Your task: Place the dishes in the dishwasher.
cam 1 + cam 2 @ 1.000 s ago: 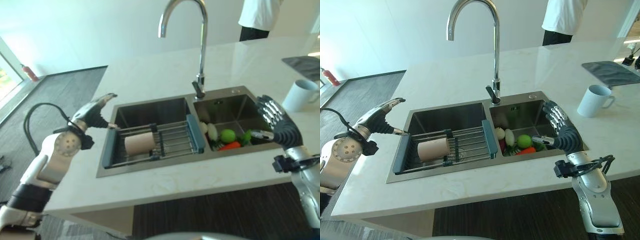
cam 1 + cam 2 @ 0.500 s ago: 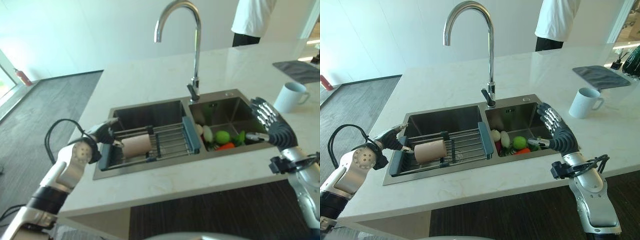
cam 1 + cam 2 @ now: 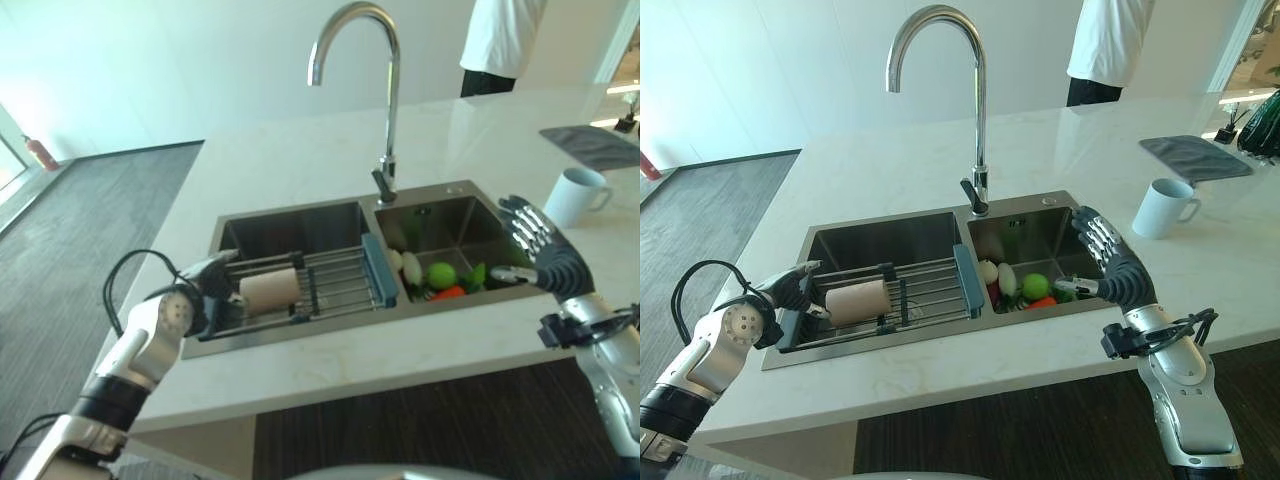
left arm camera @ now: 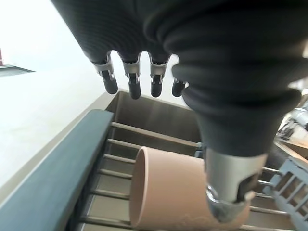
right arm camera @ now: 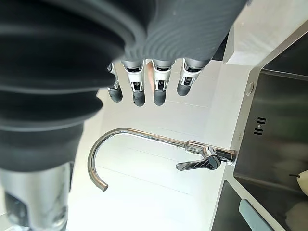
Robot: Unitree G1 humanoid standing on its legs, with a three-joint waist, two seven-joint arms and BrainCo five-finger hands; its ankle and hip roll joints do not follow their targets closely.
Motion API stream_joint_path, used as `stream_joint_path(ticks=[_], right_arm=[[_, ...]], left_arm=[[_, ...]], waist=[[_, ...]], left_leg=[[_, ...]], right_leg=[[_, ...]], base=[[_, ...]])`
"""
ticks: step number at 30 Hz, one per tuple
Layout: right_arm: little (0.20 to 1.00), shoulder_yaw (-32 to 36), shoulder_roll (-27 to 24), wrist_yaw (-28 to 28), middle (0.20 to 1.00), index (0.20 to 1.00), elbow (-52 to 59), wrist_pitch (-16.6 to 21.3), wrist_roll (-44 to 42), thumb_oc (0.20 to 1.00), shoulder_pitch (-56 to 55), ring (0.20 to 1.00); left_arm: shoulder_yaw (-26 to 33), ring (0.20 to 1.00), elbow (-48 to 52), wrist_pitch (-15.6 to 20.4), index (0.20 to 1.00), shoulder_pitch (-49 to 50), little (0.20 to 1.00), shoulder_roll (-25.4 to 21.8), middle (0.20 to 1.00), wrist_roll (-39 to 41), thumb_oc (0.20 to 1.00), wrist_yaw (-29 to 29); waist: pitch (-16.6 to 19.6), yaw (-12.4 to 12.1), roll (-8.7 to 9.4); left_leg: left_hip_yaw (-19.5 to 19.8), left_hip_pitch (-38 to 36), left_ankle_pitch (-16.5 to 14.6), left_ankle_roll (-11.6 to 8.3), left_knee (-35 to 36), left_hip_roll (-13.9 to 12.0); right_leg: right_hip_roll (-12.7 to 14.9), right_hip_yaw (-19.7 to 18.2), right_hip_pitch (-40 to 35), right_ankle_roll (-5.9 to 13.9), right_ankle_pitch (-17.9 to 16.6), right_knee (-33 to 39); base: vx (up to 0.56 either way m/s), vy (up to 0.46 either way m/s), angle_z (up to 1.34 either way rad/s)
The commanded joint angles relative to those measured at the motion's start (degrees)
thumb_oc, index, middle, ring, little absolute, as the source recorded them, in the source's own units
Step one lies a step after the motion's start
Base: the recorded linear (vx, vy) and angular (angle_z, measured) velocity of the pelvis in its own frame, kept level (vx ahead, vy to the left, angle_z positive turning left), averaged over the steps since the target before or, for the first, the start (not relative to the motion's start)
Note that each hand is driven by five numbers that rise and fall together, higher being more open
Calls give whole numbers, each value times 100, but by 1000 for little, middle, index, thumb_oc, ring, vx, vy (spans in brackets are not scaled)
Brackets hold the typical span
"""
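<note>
Your left hand [image 3: 792,290] is hovering at the left end of the drying rack [image 3: 930,285] over the left sink basin, fingers straight and spread with nothing in them, right next to the tan cup [image 3: 856,301] lying on its side on the rack. Your right hand [image 3: 1110,268] is up over the right basin's edge, fingers loose and apart, holding nothing, with veggies [image 3: 1032,288] piled in that basin and a white mug [image 3: 1159,208] on the counter [image 3: 940,160] off to the right.

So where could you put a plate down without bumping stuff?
Free: the white counter behind the steel sink, and the strip before it. Crowded: the wire rack holding the tan cup by the left hand, and the vegetables beside the right hand.
</note>
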State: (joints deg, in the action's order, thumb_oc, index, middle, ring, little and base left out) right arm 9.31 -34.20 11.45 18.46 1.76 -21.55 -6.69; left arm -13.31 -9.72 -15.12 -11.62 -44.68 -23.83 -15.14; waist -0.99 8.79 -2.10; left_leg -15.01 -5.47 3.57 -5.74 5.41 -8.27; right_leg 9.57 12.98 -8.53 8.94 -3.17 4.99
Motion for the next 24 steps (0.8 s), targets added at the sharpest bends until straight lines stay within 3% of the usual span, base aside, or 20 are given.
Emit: stream_joint_path(ticks=[1, 24], right_arm=[[1000, 46, -151, -12, 1000, 1000, 119, 204, -229, 1000, 712, 1000], [1000, 83, -156, 140, 1000, 1000, 102, 153, -45, 1000, 500, 1000]], left_arm=[[173, 1000, -158, 82, 1000, -820, 1000, -391, 1000, -225, 1000, 168], [-127, 1000, -243, 464, 1000, -977, 1000, -326, 1000, -782, 1000, 198]], waist=[[-158, 47, 2], [-136, 245, 22]], left_leg=[[-155, -369, -288, -200, -41, -644], [-263, -417, -325, -164, -41, -641]], right_leg=[[359, 17, 26, 344, 159, -9], [355, -215, 95, 371, 109, 1]], base=[[40, 6, -3], [27, -7, -7]])
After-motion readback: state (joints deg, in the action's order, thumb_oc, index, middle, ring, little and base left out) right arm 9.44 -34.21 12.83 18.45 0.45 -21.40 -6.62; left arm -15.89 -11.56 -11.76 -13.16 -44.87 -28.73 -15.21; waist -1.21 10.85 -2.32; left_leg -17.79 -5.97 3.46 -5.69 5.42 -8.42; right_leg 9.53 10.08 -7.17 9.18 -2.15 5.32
